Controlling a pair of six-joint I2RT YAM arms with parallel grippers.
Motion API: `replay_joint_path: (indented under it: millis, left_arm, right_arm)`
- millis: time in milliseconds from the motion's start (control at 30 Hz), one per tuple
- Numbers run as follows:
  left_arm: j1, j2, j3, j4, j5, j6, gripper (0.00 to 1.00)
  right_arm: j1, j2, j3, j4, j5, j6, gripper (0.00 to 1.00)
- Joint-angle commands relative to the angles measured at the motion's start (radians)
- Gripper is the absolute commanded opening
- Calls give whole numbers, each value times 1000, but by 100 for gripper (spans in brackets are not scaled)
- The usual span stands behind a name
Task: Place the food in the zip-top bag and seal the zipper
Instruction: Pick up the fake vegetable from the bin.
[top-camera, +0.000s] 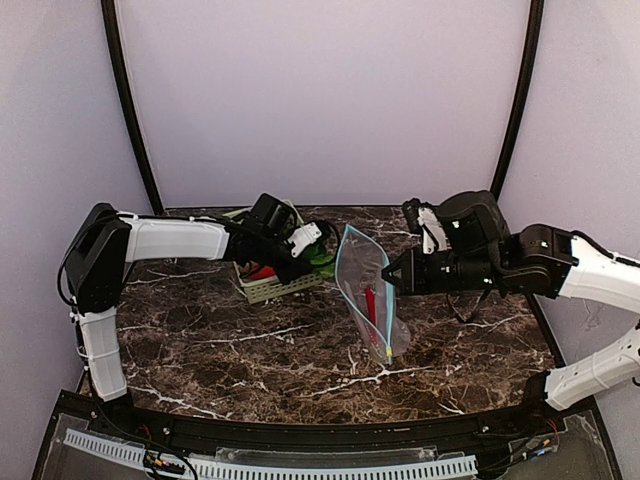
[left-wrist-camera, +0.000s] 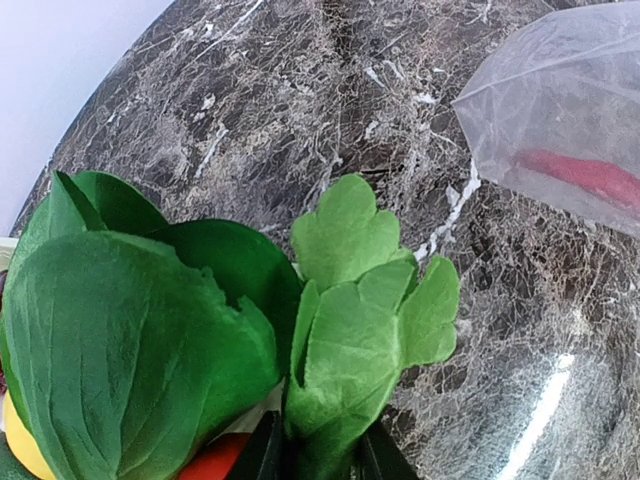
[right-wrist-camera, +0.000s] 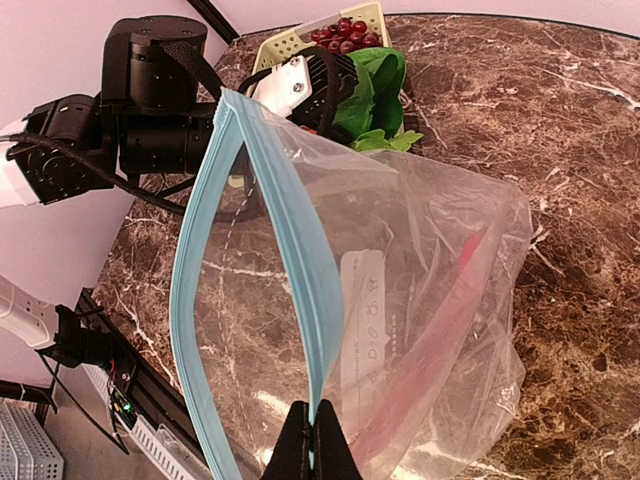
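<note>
The clear zip-top bag (top-camera: 365, 290) stands on the marble table with its mouth open. My right gripper (right-wrist-camera: 318, 440) is shut on one lip of the light blue zipper (right-wrist-camera: 290, 250). The yellowish slider (top-camera: 388, 352) is at the near end. A red chilli (right-wrist-camera: 440, 340) lies inside the bag. My left gripper (left-wrist-camera: 318, 465) is over the basket, its fingers pressed on both sides of the light green bok choy (left-wrist-camera: 360, 320) stem. More food stays in the basket: a darker green leaf (left-wrist-camera: 120, 350), a lemon (left-wrist-camera: 20, 445), a red piece (left-wrist-camera: 205, 460) and grapes (right-wrist-camera: 340, 30).
The pale green slotted basket (top-camera: 275, 288) sits left of the bag at the back of the table. The left arm (right-wrist-camera: 150, 110) reaches in from the left over the basket. Dark marble table (top-camera: 250, 360) extends toward the near edge.
</note>
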Motion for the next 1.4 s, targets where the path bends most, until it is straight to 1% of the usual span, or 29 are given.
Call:
replay_joint_path:
  millis: [0,200,367,500,700,900,1133,1267,1367]
  left_arm:
    - [-4,-19,38,-22,9,-35,24]
    - [-4,-42,53,-15,34,-73,21]
    - [-4,-42,53,-15,29,-77,9]
    - [-4,-53,53,-24,22,-87,2]
    - [-4,-117,36,-19,20,-120,1]
    - [-4,-217,-20,7,-2,-154,1]
    - [-4,-336,-62,-9,-11,-186,1]
    - [-3,-419,-71,-8,6,-228,1]
    - [-4,-489,-75,-4,58,-270,1]
  right_arm:
    - [-9,-29,-7,0,9,-5,0]
    - [-9,-31,-10,0,9,-6,0]
    - [-10,-34,-11,0,8,-7,0]
    - [-10,-45,-16,-1,12,-3,0]
    - [-11,-57,-20,-4,21,-3,0]
    - [-12,-59,-22,-3,22,-2,0]
    - [-13,-61,-20,-3,22,-5,0]
    - [-12,-56,-16,-2,17,-7,0]
    - [-13,-49,-15,2,11,-9,0]
